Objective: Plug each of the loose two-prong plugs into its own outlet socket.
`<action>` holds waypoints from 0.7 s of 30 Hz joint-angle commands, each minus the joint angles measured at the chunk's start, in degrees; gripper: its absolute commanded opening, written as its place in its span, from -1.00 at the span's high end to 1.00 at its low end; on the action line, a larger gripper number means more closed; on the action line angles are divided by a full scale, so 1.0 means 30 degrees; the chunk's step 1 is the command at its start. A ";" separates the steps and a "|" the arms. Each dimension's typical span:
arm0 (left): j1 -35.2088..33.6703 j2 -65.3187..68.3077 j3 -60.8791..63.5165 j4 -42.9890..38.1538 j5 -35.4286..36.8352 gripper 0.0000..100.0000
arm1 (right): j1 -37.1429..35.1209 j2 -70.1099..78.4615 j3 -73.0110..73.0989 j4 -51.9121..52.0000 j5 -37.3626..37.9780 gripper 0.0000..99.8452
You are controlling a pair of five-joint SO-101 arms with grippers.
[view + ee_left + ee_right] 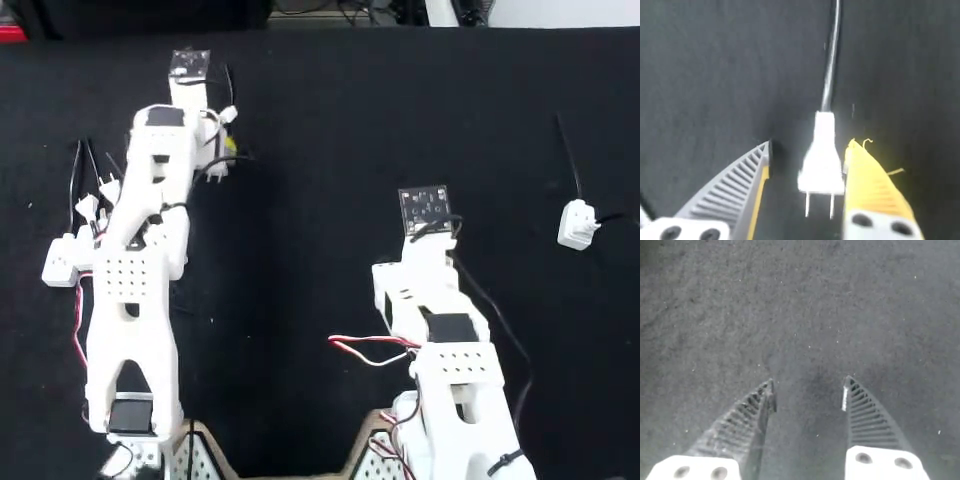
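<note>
Ribbed left gripper (808, 144) spread around white two-prong plug (821, 170) | right gripper (808, 382) spread over fuzzy black cloth (800, 300)

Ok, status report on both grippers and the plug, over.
Left gripper open, straddling white two-prong plug. Right gripper open above black tabletop. No obstruction seen near plug.

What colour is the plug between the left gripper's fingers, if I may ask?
The plug is white, on a dark cord; clearest in the left wrist view.

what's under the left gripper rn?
A white two-prong plug sits between the left gripper's open fingers, its black cord running away over the black cloth. The cloth directly beneath the plug is covered.
</note>
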 commanded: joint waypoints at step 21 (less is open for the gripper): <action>-0.2418 -0.3751 -0.4996 0.9289 -0.4513 0.85 | -0.0176 -0.0484 -0.0103 -0.0440 -0.0029 0.60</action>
